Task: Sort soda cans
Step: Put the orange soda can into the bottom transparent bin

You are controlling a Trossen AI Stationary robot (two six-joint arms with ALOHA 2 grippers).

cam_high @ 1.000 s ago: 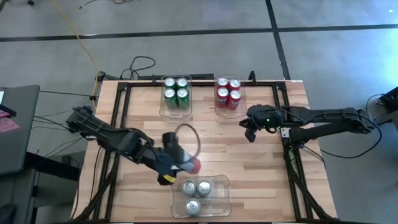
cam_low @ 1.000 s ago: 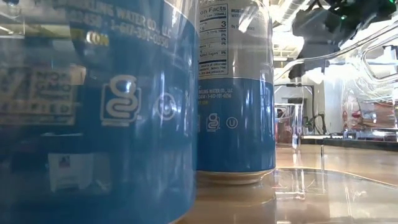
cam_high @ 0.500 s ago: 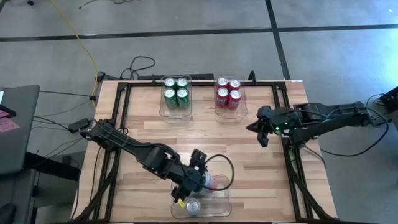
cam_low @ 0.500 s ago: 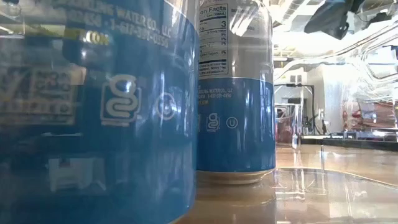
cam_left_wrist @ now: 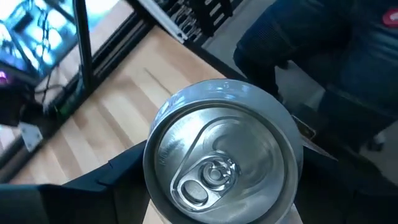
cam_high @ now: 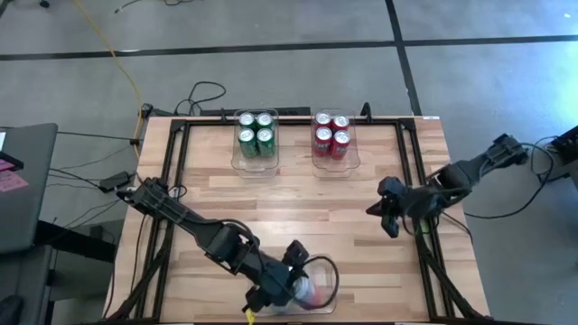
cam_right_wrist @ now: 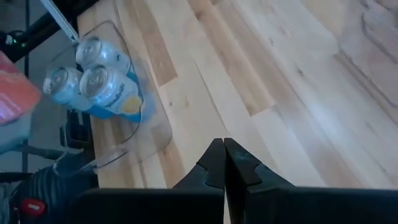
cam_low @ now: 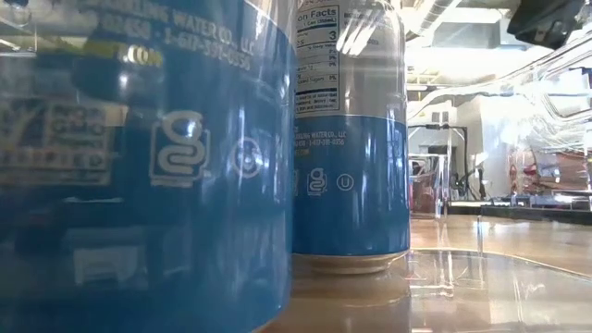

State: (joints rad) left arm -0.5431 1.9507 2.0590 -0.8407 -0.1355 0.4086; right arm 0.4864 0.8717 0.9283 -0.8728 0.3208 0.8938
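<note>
Four green cans [cam_high: 256, 129] fill one clear bin [cam_high: 256, 163], four red cans [cam_high: 331, 133] another [cam_high: 331, 166]. Three silver-and-blue cans [cam_right_wrist: 93, 78] stand in a third bin [cam_right_wrist: 163, 127]. Two arms.

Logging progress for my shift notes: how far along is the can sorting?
Done: four green cans and four red cans sit grouped at the far edge, and three silver-and-blue cans stand in the near clear plastic bin. In hand: the left end effector grips a fourth silver-topped can over that bin. Left: releasing it. The right end effector hovers shut over the wooden table.
</note>
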